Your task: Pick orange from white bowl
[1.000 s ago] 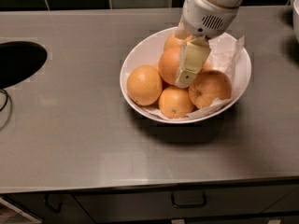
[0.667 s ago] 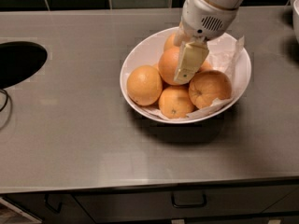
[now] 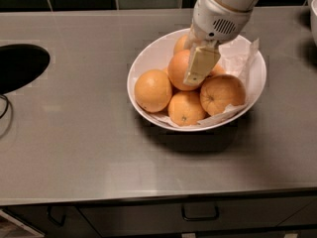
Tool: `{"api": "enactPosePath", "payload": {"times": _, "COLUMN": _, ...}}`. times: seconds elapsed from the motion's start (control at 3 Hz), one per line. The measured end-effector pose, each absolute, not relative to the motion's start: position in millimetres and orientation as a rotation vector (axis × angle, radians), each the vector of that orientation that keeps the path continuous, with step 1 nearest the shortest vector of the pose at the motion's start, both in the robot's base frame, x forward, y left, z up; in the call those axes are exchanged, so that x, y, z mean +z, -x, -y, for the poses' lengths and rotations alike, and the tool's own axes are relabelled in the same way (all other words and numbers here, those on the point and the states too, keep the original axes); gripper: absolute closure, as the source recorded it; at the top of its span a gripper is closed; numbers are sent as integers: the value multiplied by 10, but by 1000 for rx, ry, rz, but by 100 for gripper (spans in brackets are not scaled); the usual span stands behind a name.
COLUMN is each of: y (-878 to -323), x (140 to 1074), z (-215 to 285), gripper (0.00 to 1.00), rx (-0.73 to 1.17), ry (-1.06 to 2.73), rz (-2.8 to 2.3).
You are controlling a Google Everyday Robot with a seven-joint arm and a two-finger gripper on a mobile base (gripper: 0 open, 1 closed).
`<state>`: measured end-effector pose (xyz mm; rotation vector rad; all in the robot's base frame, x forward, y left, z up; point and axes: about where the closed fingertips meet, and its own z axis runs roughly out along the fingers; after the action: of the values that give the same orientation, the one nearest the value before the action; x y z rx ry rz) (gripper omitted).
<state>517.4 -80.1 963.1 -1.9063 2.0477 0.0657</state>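
The white bowl (image 3: 143,58) stands on the steel counter, lined with crumpled white paper and holding several oranges. The deeper reddish orange (image 3: 177,69) sits on top of the pile in the middle. My gripper (image 3: 189,74) reaches down from the upper right and is closing on this orange. One cream finger (image 3: 200,66) lies flat against its right side; the other is hidden behind it. Around it lie an orange on the left (image 3: 153,90), one at the front (image 3: 185,108) and one on the right (image 3: 222,94).
A dark round sink opening (image 3: 20,66) is cut into the counter at the left. Another white dish edge (image 3: 313,14) shows at the far right. Dark tiles run along the back wall. Drawers with handles (image 3: 199,214) sit below the counter's front edge.
The gripper has shifted only slightly against the middle orange. The bowl and the other oranges have not moved.
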Motion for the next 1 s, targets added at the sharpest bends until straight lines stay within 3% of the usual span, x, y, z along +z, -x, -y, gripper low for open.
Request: {"api": "enactPosePath", "payload": {"times": 1.0, "y": -5210, "x": 9450, "z": 762, "gripper": 44, "rx": 115, "ry": 1925, "rz": -2030}}
